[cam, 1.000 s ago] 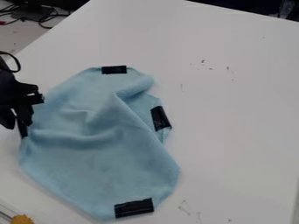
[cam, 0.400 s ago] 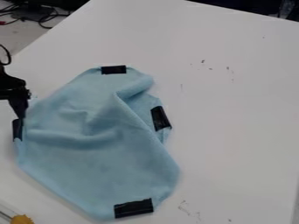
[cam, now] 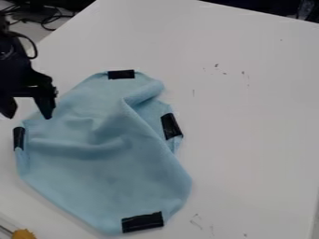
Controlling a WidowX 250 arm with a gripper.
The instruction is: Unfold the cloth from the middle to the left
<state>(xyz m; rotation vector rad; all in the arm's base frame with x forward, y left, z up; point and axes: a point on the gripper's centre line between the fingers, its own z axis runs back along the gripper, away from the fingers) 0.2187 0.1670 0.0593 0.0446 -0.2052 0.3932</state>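
An orange-yellow object (cam: pixel 24 234) shows nearest, at lower left. Beyond it, the blue cloth (cam: pixel 106 172) lies creased on the tabletop's (cam: pixel 255 140) left part — and by its far-left edge hangs the pincer (cam: pixel 27 115), open, its fingers spread apart.

White table (cam: pixel 261 121) has small dark marks (cam: pixel 216 66), with black cables (cam: pixel 47 20) beyond its upper-left edge.

Soft, even light falls on the white table (cam: pixel 249 116), with faint shadows edging the blue cloth (cam: pixel 109 172).
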